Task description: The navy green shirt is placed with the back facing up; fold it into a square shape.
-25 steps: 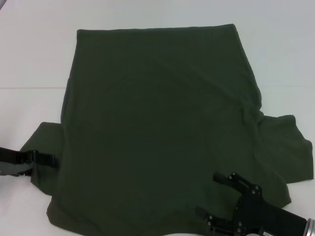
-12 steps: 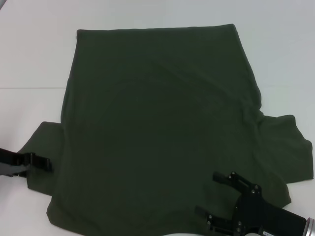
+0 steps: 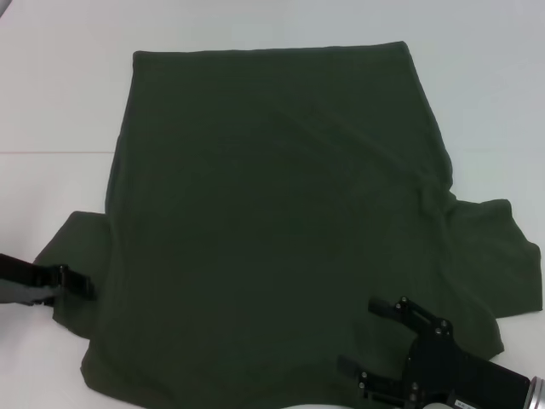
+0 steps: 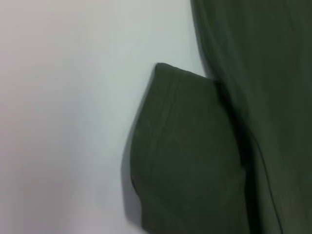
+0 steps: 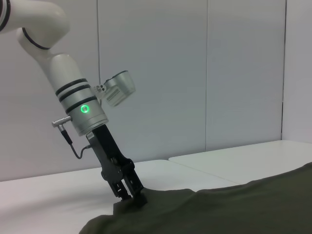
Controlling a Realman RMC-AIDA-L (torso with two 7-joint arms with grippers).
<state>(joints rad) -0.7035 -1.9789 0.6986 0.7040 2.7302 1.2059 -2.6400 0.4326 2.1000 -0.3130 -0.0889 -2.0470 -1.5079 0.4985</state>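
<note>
Flat on the white table (image 3: 51, 102), the navy green shirt (image 3: 272, 213) lies spread out with its hem on the far side and its 2 short sleeves on the near side, nearer the robot. One sleeve sticks out on the left (image 3: 72, 256) and the other on the right (image 3: 494, 256). Soft creases run across the cloth close to the right sleeve. The left gripper (image 3: 81, 283) sits low at the outer edge of the left sleeve, its dark fingers reaching in from the left edge of the head view; in the right wrist view the same gripper (image 5: 130, 195) appears farther off, tipped downward with its fingertips pressed into a small raised bunch of cloth, still closing on the sleeve's edge. The left wrist view shows that sleeve (image 4: 185, 156) lying on the table beside the shirt's body, with stitched lines running along its cuff. The right gripper (image 3: 362, 345) hovers over the near right part of the shirt, by the shoulder, with its 2 black fingers spread apart and nothing between them.
</note>
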